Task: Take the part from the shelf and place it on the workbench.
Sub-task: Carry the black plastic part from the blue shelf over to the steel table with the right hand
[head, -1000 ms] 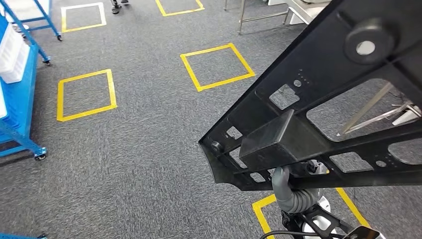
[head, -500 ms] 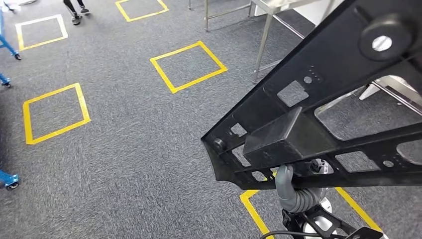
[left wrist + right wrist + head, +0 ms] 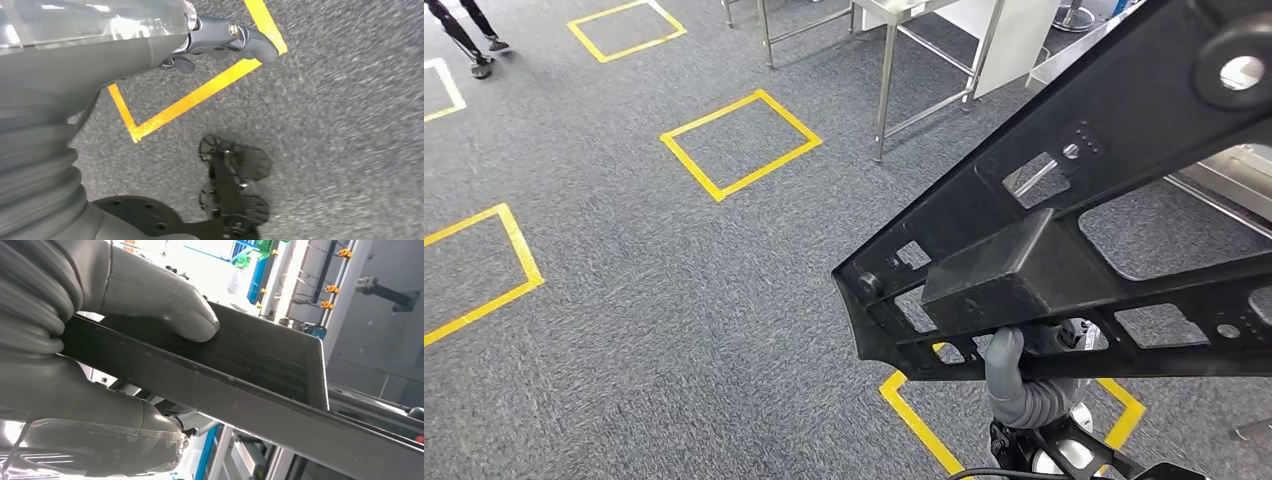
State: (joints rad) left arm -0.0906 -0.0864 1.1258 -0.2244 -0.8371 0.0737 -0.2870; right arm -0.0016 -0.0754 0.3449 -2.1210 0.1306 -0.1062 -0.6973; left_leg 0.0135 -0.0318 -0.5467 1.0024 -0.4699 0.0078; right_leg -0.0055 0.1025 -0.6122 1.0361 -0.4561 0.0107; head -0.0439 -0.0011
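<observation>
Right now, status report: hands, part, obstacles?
Right hand grips black part. Left hand holds nothing, fingers open. Metal table legs ahead.

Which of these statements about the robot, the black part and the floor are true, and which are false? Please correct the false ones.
1. The right hand grips the black part. True.
2. The black part lies on the metal table. False: it is held up above the carpet, apart from the table.
3. Yellow tape squares mark the carpet. True.
4. The left hand holds a tool. False: it holds nothing, hanging above the carpet.
5. The black part is a solid plate without holes. False: it has several cut-out openings, and the floor shows through them.
</observation>
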